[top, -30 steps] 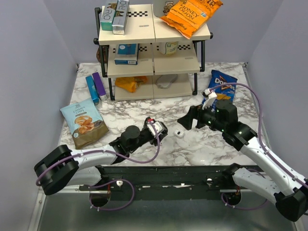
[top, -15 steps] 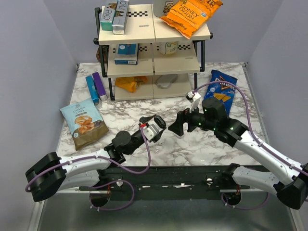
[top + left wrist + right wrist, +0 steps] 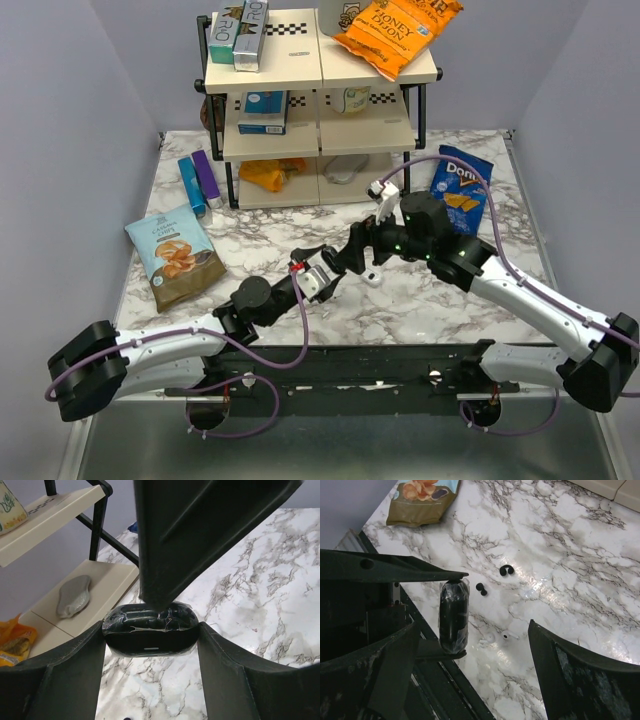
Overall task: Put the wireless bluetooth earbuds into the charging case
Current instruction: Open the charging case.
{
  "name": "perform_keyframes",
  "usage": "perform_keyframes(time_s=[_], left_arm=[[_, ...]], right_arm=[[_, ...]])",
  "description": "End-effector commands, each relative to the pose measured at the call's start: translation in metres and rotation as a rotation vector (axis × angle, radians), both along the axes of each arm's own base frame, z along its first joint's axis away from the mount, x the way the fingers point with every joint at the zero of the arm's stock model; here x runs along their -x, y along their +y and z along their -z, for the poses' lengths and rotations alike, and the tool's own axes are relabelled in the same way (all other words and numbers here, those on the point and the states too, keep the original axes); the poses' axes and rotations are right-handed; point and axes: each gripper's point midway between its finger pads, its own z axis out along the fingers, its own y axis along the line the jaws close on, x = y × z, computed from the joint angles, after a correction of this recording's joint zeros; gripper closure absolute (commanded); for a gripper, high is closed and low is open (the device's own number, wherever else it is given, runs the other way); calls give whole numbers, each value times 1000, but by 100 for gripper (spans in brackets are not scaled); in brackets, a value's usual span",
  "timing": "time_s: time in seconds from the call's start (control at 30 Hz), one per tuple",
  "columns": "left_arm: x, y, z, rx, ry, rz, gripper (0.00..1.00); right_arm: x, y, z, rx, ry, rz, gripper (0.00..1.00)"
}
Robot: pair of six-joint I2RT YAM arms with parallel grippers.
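The left gripper (image 3: 151,632) pinches the case (image 3: 453,615) by its two ends, with the jaws part-way closed on it. The case shows its outer side in the left wrist view. It looks dark and glossy here, not white. This hold seems meant to steady the case and offer it to the other arm.

The right gripper (image 3: 472,627) is spread wide and empty. One finger (image 3: 200,530) hangs right over the case. Since it carries no bud, it is probably lining up on the case rather than inserting.

Beyond the case, two tiny black buds (image 3: 481,589) lie on the marble (image 3: 570,555), touching each other. A black C-shaped ring (image 3: 506,570) lies just past them, and two white bits (image 3: 487,638) lie just beside the case. Whether anything already sits inside the case cannot be told.

A second earlier the right gripper stood well apart from the case. It has since swung in over it, and the left arm has risen.
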Motion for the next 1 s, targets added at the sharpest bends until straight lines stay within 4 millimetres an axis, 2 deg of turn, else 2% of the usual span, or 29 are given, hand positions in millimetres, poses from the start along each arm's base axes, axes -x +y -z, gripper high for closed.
perform_keyframes(time_s=[0.0,0.33,0.97], left_arm=[[7,0,-15,33,-28,19,100],[13,3,-16,38,-24,26,100],[13,9,-15,36,-26,-2,100]], right_arm=[[-4,11,-2,-9,8,-12,3],[-8,10,5,8,31,15,3],[-17,-9,-7,19,-23,128,4]])
